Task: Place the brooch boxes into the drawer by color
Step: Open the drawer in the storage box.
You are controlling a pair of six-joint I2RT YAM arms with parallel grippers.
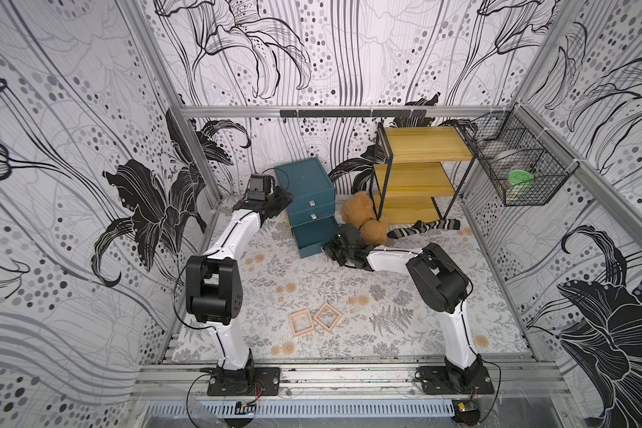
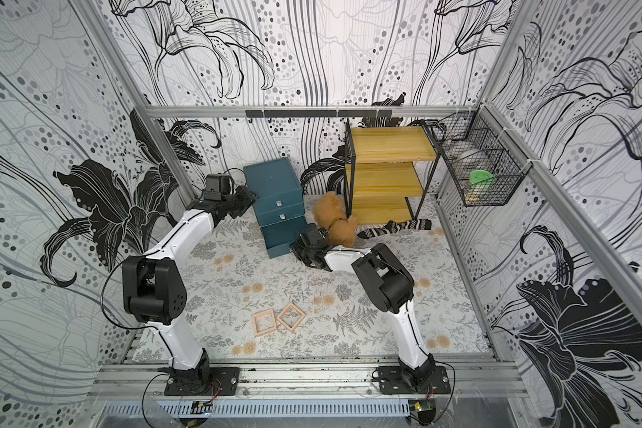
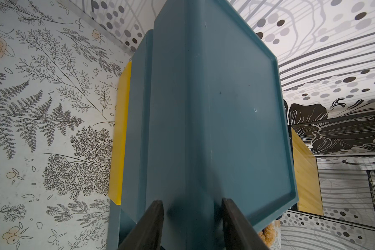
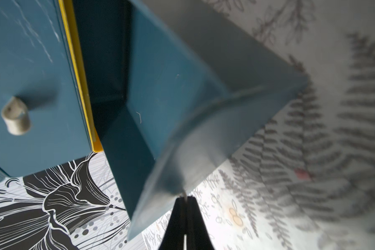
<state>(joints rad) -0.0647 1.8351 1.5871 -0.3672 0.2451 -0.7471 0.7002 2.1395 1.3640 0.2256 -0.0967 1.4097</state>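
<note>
The teal drawer stands at the back of the table, its bottom drawer pulled out and seen from inside in the right wrist view. My right gripper is shut on that drawer's small pale knob. My left gripper rests against the chest's left corner, jaws part shut around it. Two pale pinkish-wood brooch boxes lie side by side near the table's front, apart from both grippers. A yellow strip shows under the middle drawer front.
A yellow shelf rack with a black frame stands right of the chest. A brown teddy bear and a striped sock lie at its foot, close to my right gripper. A black wire basket hangs on the right wall.
</note>
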